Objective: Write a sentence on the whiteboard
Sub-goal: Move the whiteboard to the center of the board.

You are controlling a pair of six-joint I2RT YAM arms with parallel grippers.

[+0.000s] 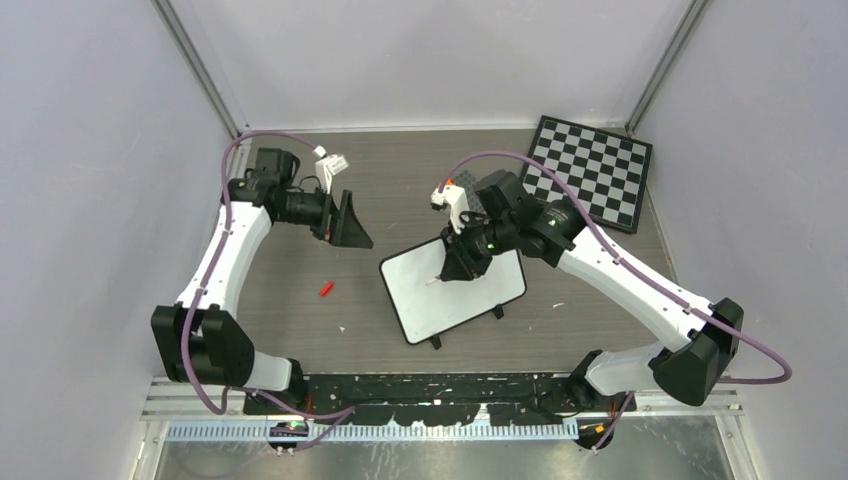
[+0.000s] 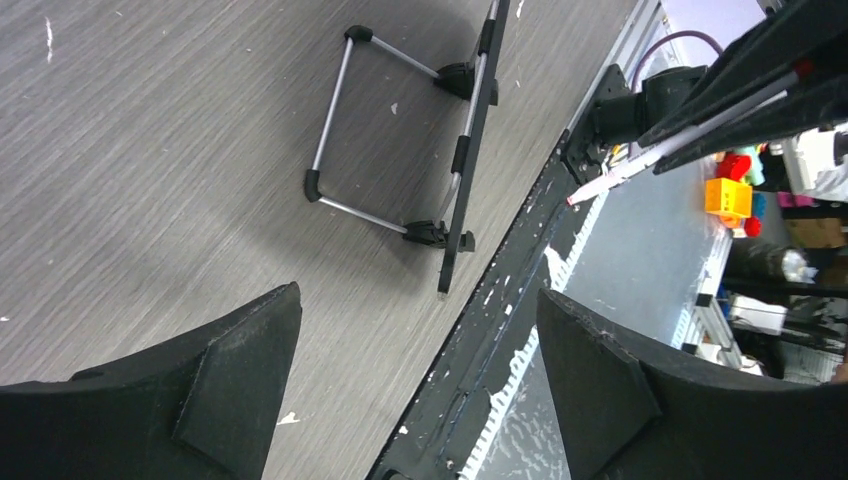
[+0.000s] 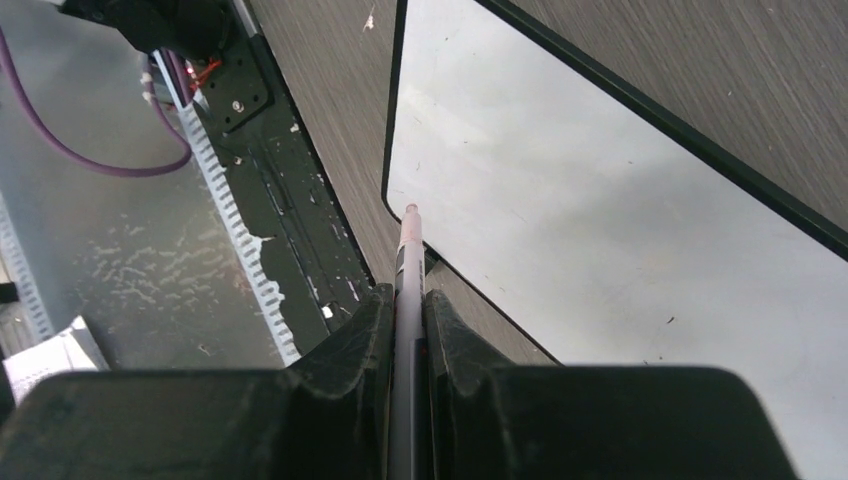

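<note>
my right gripper point(image 3: 408, 300) pinched marker point(image 3: 409, 240) tight | my left gripper point(image 2: 418, 295) gaped empty | risk was unbraced board point(image 3: 600, 200) under tip skidding

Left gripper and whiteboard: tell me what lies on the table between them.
Nothing: in the top external view only bare table separates the left gripper from the whiteboard. The small red piece lies off that line.

Grey wood-grain table point(image 1: 400, 180) in front of me, bearing: whiteboard point(image 1: 430, 300) on black feet, centre; checkered chessboard point(image 1: 590, 170), far right corner; small red piece point(image 1: 326, 289), left of the whiteboard, apart
</note>
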